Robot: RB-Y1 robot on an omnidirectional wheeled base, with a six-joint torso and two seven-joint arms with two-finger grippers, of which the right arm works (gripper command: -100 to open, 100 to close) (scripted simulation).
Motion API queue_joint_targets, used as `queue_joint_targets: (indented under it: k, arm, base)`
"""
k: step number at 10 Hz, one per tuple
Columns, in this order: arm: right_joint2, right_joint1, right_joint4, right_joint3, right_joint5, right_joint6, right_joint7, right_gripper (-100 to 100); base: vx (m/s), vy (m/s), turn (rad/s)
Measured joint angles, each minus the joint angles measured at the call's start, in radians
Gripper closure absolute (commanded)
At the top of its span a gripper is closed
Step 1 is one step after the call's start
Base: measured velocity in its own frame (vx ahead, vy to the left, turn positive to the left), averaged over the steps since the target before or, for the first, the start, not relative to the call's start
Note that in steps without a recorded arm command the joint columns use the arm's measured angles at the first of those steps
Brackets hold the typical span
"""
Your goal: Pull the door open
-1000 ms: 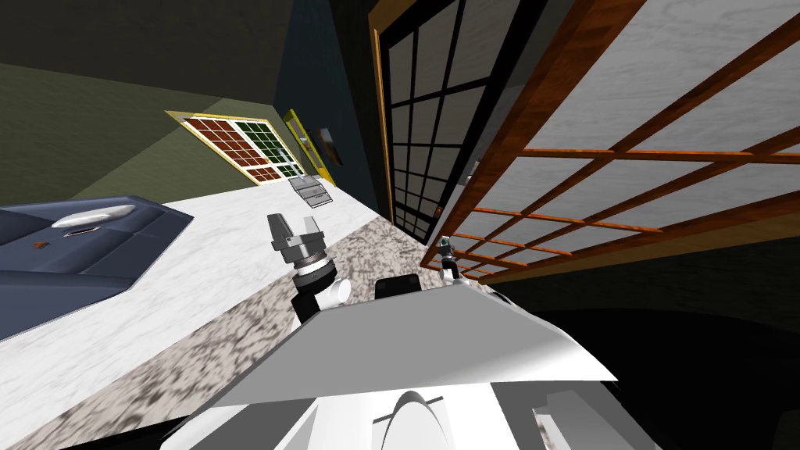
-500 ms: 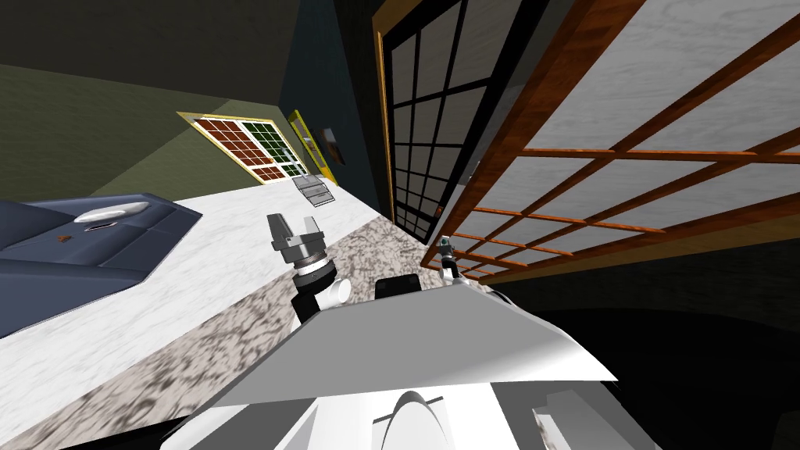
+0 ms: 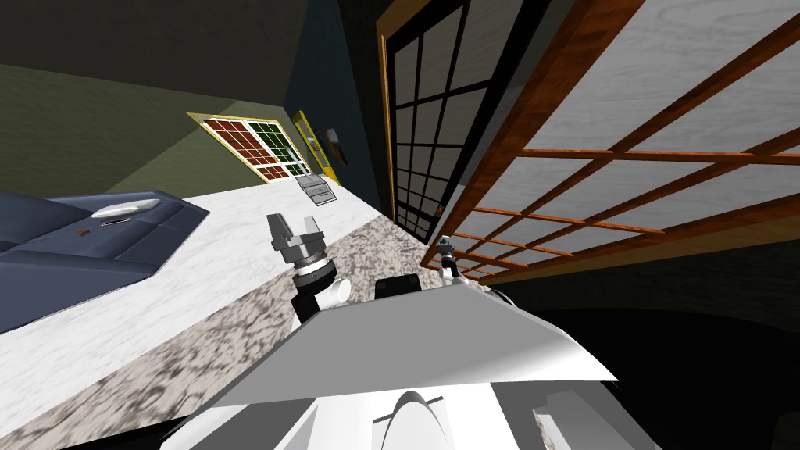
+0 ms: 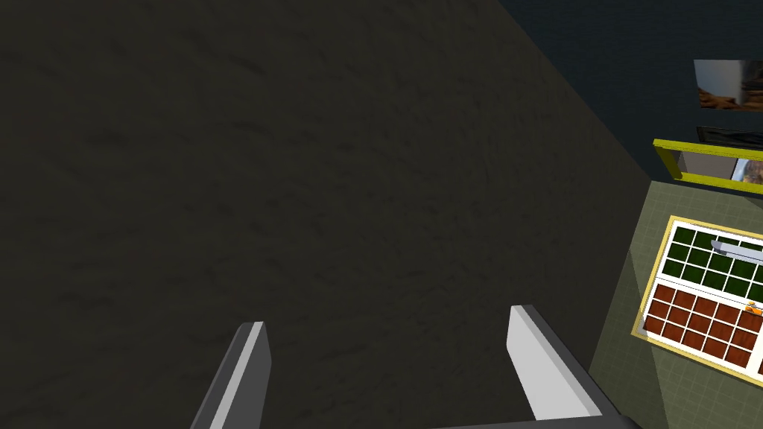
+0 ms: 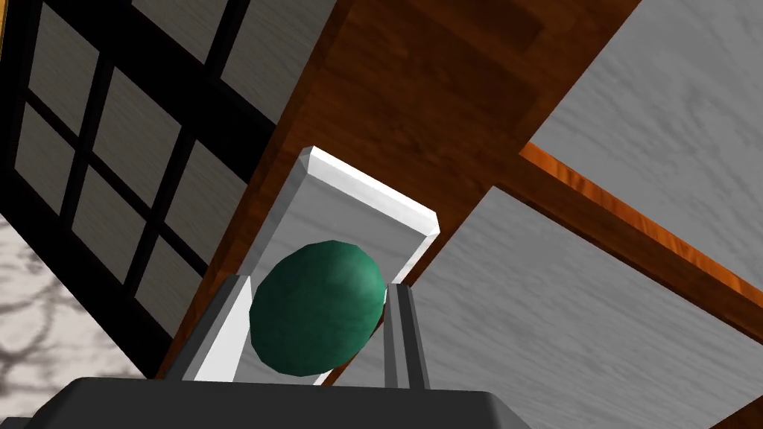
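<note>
The round green knob [image 5: 317, 307] is clamped between the blades of the right gripper [image 3: 446, 244], one pressed against each side. It's mounted on a white plate [image 5: 358, 197] on the brown wooden door [image 5: 417, 97] with grey panes, seen off to the right, just beside a black-gridded panel [image 3: 426, 117]. The left gripper [image 3: 294, 226] is held over the mottled floor [image 3: 195, 351], fingers spread wide.
</note>
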Motion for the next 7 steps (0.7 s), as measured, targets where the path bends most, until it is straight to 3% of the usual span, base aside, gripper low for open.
queue_joint_targets:
  k: [7]
  arm:
    - [-0.001,-0.014,0.012,0.004,-0.016,-0.002,-0.167,100]
  base:
    - [-0.027,-0.004,0.026]
